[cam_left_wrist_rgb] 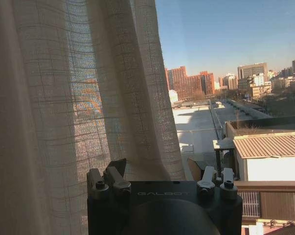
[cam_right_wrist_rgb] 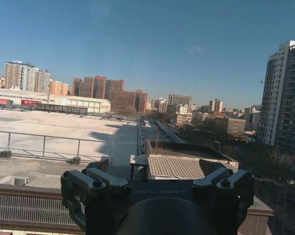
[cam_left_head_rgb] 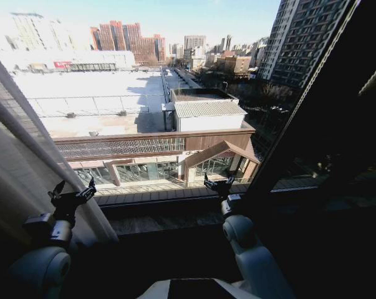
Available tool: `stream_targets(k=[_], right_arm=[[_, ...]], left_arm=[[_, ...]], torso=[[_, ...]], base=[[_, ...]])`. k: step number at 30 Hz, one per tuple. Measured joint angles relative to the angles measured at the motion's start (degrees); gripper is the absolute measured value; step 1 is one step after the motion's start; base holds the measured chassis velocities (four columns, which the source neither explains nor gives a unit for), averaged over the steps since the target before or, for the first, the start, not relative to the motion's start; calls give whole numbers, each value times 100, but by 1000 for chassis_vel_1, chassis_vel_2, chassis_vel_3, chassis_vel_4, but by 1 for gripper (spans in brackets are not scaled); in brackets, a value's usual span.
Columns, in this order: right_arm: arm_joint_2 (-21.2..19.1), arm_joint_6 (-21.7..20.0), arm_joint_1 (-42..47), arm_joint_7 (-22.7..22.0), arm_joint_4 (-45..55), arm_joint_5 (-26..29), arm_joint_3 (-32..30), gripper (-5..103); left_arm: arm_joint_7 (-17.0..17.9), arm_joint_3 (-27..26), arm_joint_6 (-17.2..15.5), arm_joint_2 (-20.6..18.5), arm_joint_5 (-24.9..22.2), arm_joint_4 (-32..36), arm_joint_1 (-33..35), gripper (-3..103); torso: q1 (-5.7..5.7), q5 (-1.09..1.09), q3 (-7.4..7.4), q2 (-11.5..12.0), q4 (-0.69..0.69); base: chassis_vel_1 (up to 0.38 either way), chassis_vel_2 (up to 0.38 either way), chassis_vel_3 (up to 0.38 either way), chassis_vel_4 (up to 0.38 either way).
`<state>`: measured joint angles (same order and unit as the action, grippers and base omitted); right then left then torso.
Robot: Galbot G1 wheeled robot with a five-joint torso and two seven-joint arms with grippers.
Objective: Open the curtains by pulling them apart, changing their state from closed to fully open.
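Beside the window sill (cam_left_head_rgb: 169, 219), curtains (cam_left_head_rgb: 25, 168) gathered at its left end; left hand (cam_left_head_rgb: 72, 194) spread wide, empty, against their folds. Right hand (cam_left_head_rgb: 217, 183) likewise spread, empty, over the sill's middle.

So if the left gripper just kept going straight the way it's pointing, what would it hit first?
Probably the window glass. The left gripper is open, with the sheer curtain panel just beside its line. A finger may brush the fabric edge, but depth is hard to judge.
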<state>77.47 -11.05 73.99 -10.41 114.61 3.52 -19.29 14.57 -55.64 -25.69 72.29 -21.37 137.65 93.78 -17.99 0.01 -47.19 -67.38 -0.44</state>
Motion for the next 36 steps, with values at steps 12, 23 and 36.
stream_targets(k=[12, 23, 36], right_arm=[[-31, 0, 30, 0, 73, -17, 31, 100], [-98, -1, 34, 1, 81, -17, 4, 100], [-164, -2, -3, 12, 7, -7, 3, 100]], left_arm=[[15, -175, 237, -70, -243, -153, -72, 24], [867, -264, 24, -178, -542, -240, -364, 0], [2325, -772, -70, -768, -1412, -1088, -1058, 0]], torso=[[0, 0, 0, 0, 0], [0, 0, 0, 0, 0], [0, 0, 0, 0, 0]], base=[[0, 0, 0, 0], [0, 0, 0, 0], [0, 0, 0, 0]])
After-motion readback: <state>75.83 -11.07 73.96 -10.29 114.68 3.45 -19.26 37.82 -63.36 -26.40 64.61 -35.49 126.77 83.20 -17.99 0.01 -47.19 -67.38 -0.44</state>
